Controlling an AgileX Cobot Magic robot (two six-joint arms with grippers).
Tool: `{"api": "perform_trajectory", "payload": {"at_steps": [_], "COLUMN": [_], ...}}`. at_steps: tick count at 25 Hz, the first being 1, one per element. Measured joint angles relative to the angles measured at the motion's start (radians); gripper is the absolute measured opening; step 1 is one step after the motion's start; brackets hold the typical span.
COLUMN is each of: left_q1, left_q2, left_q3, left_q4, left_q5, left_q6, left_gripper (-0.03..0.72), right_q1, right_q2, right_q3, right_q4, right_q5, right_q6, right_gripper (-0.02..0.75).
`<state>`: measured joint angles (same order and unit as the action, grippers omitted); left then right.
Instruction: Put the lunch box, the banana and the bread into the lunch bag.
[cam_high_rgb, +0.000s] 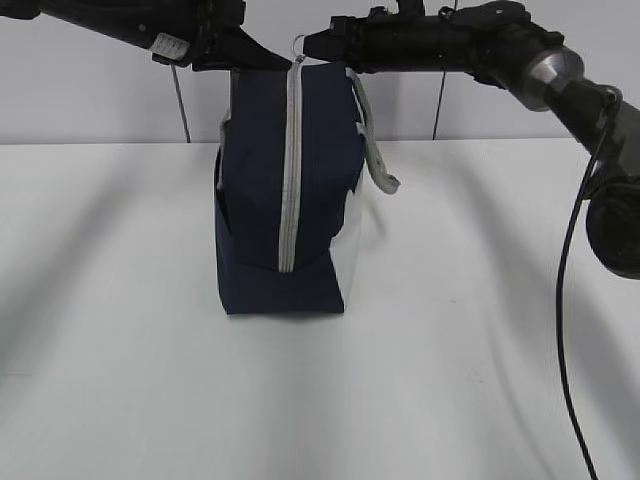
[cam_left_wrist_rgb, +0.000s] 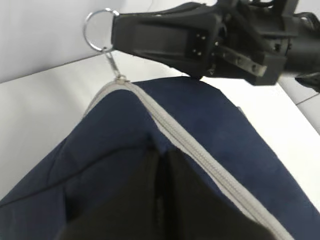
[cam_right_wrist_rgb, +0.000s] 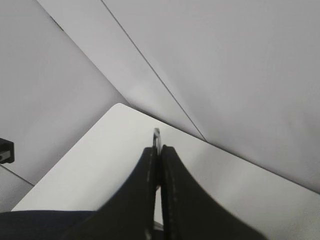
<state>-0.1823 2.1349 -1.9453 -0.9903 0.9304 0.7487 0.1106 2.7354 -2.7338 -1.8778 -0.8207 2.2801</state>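
Mid-table, nearer the back edge, stands the lunch bag (cam_high_rgb: 285, 190), navy fabric w/ a grey zipper (cam_high_rgb: 291, 165) running from top down its facing side, fully zipped. Left gripper (cam_left_wrist_rgb: 162, 200) is pinched shut on the bag's top fabric, steadying it. Right gripper (cam_right_wrist_rgb: 157, 150) is closed on the metal ring (cam_left_wrist_rgb: 98, 29) of the zip pull, at the bag's top end. Lunch box, banana and bread aren't in view.

Step in hand, likely: closing the bag. To do it well, drag the pull along the zip line, not sideways; keep the left pinch firm so the bag doesn't tip or lift off the table (cam_high_rgb: 480, 330). Grey strap (cam_high_rgb: 372, 140) hangs on the right side, away from the zip.
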Motion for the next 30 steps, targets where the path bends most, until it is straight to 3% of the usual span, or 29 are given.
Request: {"api": "perform_trajectory", "payload": {"at_steps": [16, 30], "left_q1": [0.001, 0.001], "left_q2": [0.000, 0.000], "left_q3": [0.000, 0.000], "left_q4": [-0.022, -0.035], "left_q5": [0.084, 0.094], "left_q6": [0.093, 0.103], "left_gripper": [0.017, 0.017], "right_q1": [0.000, -0.002], "right_q2": [0.092, 0.149], "right_q3": [-0.007, -0.009], "right_q4": [0.044, 0.056], "right_q5": [-0.008, -0.006], "right_q6": [0.021, 0.025], "right_gripper": [-0.016, -0.016]}}
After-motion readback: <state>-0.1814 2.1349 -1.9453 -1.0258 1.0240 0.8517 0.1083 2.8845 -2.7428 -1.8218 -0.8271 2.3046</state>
